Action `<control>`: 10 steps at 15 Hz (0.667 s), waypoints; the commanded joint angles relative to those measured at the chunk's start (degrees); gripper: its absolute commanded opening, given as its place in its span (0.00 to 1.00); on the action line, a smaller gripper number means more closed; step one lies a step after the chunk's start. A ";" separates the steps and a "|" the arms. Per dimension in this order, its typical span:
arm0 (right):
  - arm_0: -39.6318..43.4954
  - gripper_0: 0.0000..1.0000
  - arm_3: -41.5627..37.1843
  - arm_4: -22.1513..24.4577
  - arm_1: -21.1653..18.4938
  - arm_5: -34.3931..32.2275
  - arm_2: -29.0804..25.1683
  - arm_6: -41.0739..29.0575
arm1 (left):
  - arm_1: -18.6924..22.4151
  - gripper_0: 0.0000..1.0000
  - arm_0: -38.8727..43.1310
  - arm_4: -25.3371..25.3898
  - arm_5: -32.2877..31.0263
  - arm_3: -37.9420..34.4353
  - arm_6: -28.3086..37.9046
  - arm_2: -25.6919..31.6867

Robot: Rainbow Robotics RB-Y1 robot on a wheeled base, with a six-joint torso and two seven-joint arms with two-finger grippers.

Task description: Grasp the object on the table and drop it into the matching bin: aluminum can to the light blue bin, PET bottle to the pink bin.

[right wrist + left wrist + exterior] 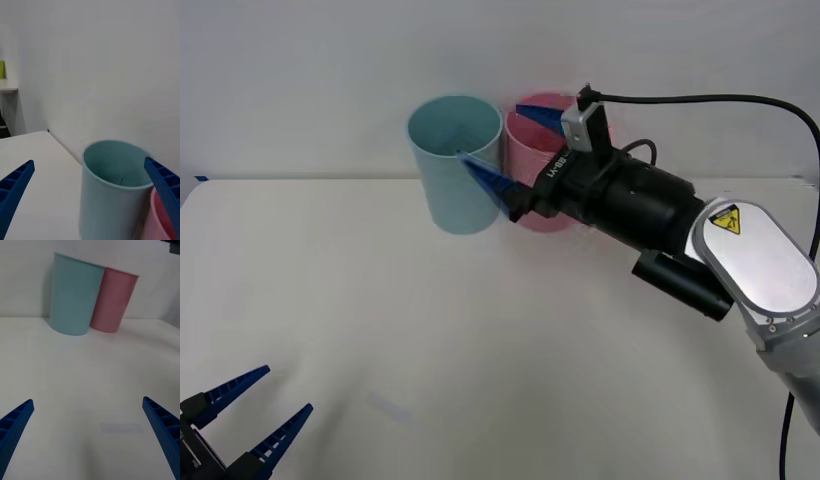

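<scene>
light blue bin: 1 | pink bin: 1 | table: 1

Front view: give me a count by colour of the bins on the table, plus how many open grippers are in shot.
Light blue bin: 1
Pink bin: 1
Open grippers: 2, the right gripper up at the bins' rims and the left gripper low at the near edge of the table
Total: 4

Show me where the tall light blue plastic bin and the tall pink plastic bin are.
tall light blue plastic bin (pixel 73 300): left wrist view, front wall.
tall pink plastic bin (pixel 114 302): left wrist view, front wall.
</scene>
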 commanded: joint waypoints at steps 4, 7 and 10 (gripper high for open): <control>10.56 1.00 -5.15 -4.53 -3.02 -11.68 -8.49 8.63 | 0.00 1.00 0.00 0.00 0.00 0.00 0.00 0.00; 16.01 1.00 -5.15 -7.87 -4.60 -13.00 -11.13 16.10 | 0.00 1.00 0.00 0.00 0.00 0.00 0.00 0.00; 22.42 1.00 -5.15 -9.62 -4.25 -14.05 -15.08 21.20 | 0.00 1.00 0.00 0.00 0.00 0.00 0.00 0.00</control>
